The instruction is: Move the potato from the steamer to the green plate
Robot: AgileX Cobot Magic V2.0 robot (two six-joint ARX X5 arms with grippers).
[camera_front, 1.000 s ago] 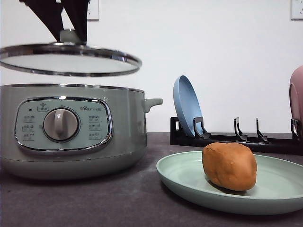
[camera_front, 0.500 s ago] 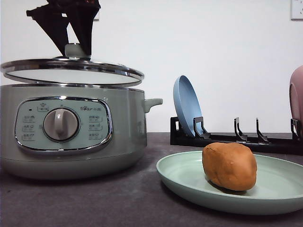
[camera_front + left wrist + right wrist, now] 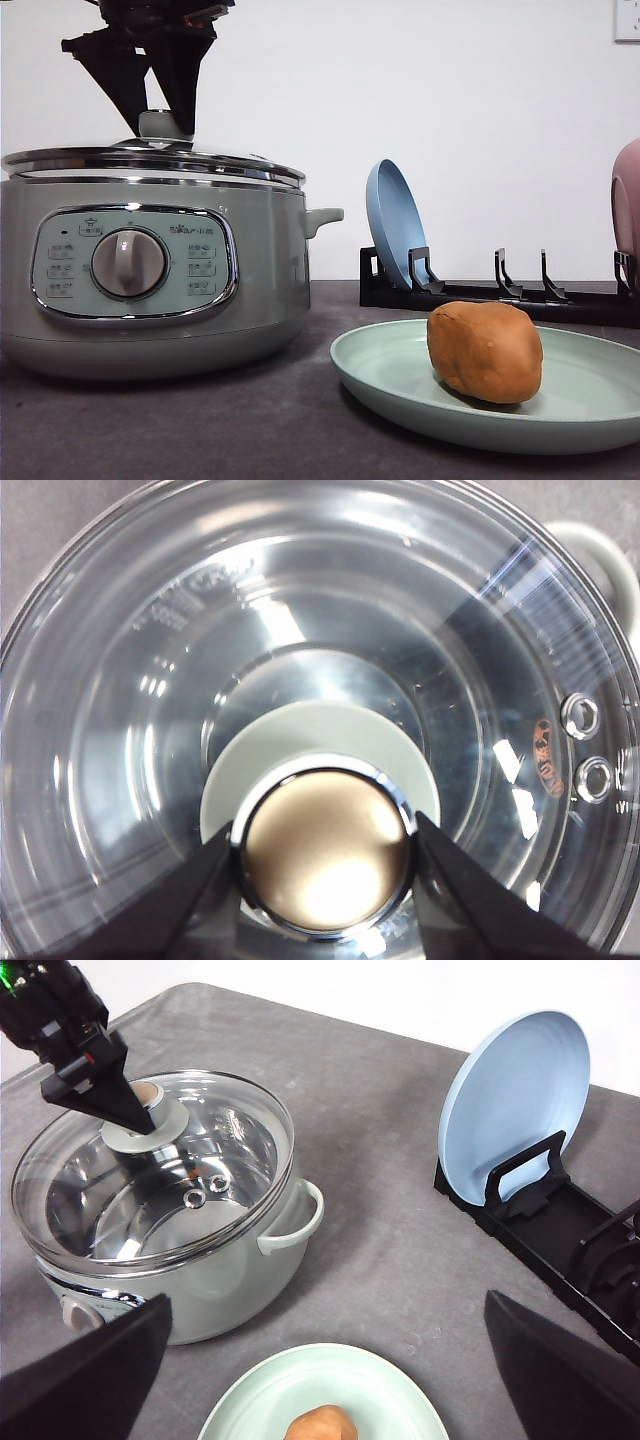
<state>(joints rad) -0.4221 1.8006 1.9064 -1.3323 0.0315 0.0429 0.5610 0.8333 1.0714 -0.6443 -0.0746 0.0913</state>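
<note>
The potato (image 3: 485,352) is an orange-brown lump resting on the pale green plate (image 3: 390,385) at the front right; both also appear in the right wrist view, potato (image 3: 320,1426) on green plate (image 3: 260,1405). The sage-green steamer (image 3: 270,270) stands at the left with its glass lid (image 3: 150,160) seated on the rim. My left gripper (image 3: 158,110) is shut on the lid's knob (image 3: 325,852), a black finger on each side. The right gripper (image 3: 327,1298) hovers open high on the near side of the plate, with nothing in it.
A black rack (image 3: 500,295) behind the green plate holds an upright blue plate (image 3: 393,222). A pink plate (image 3: 628,200) stands at the far right edge. Dark grey tabletop lies between the steamer and the rack.
My left gripper has come down with the lid, which hung above the steamer and now sits on its rim. The potato and green plate have not moved.
</note>
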